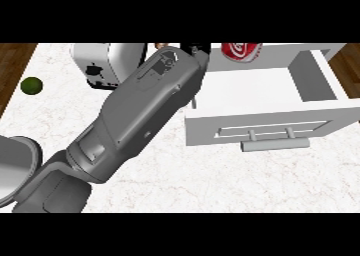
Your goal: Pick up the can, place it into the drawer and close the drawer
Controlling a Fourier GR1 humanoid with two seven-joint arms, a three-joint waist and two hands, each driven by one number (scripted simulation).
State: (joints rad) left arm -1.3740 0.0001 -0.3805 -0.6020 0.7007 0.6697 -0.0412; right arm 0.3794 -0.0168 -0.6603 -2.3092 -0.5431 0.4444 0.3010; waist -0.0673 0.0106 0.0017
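The red can [242, 50] with white lettering sits at the far end of the open white drawer [313, 75], cut off by the view's upper edge. My left forearm [142, 107] crosses the counter from the lower left up to the drawer's far left corner. Only a small black part of my left hand [195, 49] shows there, just left of the can; I cannot tell whether it touches the can. The drawer's front panel [212, 127] with its grey handle [275, 144] faces me, pulled out over the counter. My right hand shows nowhere.
A silver toaster [100, 64] stands at the back left, partly behind my forearm. A green lime [31, 85] lies near the counter's left edge. A grey rounded shape [9, 170] fills the lower left corner. Wooden floor borders the white marble counter [249, 185] on both sides.
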